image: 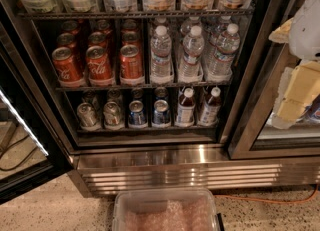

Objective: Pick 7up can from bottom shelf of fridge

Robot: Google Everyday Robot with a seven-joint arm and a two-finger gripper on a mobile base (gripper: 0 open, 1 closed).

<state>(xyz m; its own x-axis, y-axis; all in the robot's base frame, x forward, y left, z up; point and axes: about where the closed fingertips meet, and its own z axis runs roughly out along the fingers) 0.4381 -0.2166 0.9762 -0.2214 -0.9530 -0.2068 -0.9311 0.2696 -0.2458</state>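
Note:
The fridge (150, 157) stands open in front of me, with a steel frame and base grille. On its bottom shelf (145, 129), the two left lanes hold silvery-green 7up cans; the front ones are at far left (87, 115) and beside it (113, 114), with more behind them. My gripper (292, 100), white and cream-coloured, hangs at the right edge of the view in front of the neighbouring glass door. It is well to the right of the cans, above their height, and holds nothing that I can see.
Blue cans (136, 113) and two dark bottles (185, 106) fill the remaining lanes of the bottom shelf. Red Coca-Cola cans (65, 65) and water bottles (161, 50) stand on the rack above. The open door (20, 125) is at left. A clear plastic bin (165, 210) sits on the floor below.

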